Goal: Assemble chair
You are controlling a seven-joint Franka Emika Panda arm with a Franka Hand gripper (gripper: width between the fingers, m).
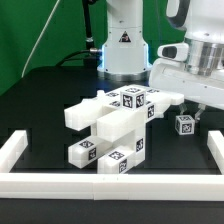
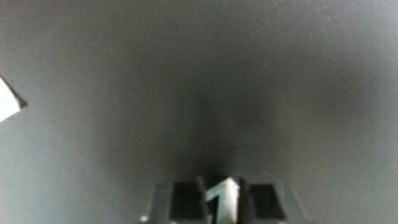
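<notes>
The chair [image 1: 115,125] stands partly built in the middle of the black table. It is a cluster of chunky white slabs and bars with black-and-white tags. One small tagged white block [image 1: 184,123] sits apart on the exterior view's right. My gripper [image 1: 199,112] has its fingers around that block, touching it. In the wrist view my gripper [image 2: 217,200] shows blurred, and its dark fingers [image 2: 178,200] stand close together around a thin pale strip. Below it is only bare table. A white corner [image 2: 7,100] shows at the picture's edge.
Long white border rails [image 1: 15,150] run along the left, the right [image 1: 214,150] and the front [image 1: 110,182] of the table. The arm's white base [image 1: 125,45] stands behind the chair.
</notes>
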